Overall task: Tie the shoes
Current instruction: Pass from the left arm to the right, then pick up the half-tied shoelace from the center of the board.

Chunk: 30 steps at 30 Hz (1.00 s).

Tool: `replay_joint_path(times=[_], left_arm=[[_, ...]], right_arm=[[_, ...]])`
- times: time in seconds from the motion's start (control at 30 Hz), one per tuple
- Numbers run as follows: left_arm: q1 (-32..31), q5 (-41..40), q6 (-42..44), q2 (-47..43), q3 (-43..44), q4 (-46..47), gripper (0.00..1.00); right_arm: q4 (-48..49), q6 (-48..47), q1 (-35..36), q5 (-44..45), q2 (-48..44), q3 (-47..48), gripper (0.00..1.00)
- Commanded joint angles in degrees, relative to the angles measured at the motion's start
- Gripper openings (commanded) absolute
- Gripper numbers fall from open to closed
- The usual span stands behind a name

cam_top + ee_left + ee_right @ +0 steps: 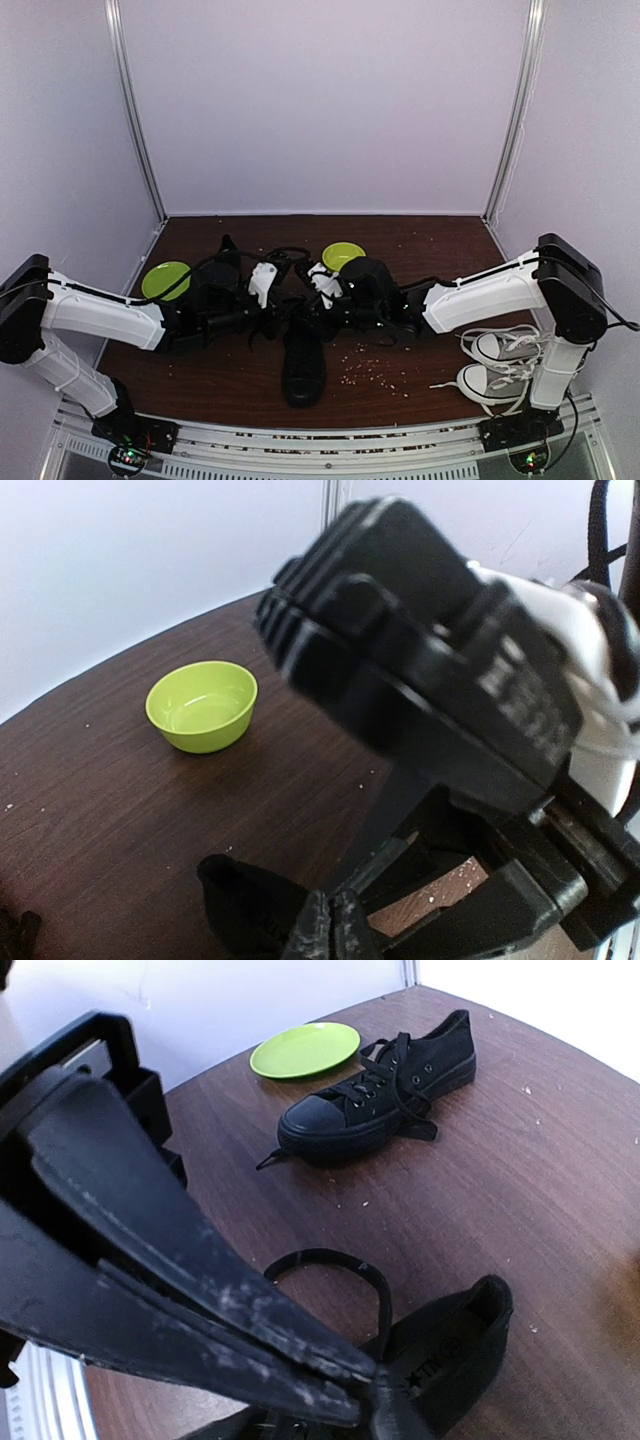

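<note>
One black shoe (303, 365) lies mid-table with its toe toward the arms; its heel shows in the right wrist view (455, 1360) and the left wrist view (240, 905). The second black shoe (225, 262) (385, 1095) lies farther back, laced but untied. Both grippers meet just above the near shoe's opening. My left gripper (335, 928) has its fingertips pressed together, with a dark lace strip running out of them to the right. My right gripper (372, 1385) has its fingers converged at the tips where a black lace loop (330, 1260) runs in.
A green plate (165, 280) (202, 705) sits at the left and a green bowl (343, 256) (305, 1048) at the back centre. Grey-and-white sneakers (497, 362) with white laces lie by the right arm's base. Crumbs dot the brown table (400, 340).
</note>
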Motion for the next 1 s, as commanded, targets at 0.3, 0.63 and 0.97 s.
replay_joint_path(times=[0.3, 0.63, 0.97], left_arm=[[-0.10, -2.76, 4.57, -2.09, 4.59, -6.83, 0.51], [7.40, -6.29, -5.64, -11.44, 6.89, -46.20, 0.71], [11.21, 1.03, -6.12, 7.60, 12.64, -54.28, 0.72]], right_arm=[[1.50, 0.08, 0.13, 1.08, 0.00, 0.67, 0.00], [-0.91, -2.36, 0.09, 0.13, 0.23, 0.97, 0.00], [-0.97, -3.91, 0.14, -0.47, 0.76, 1.20, 0.00]])
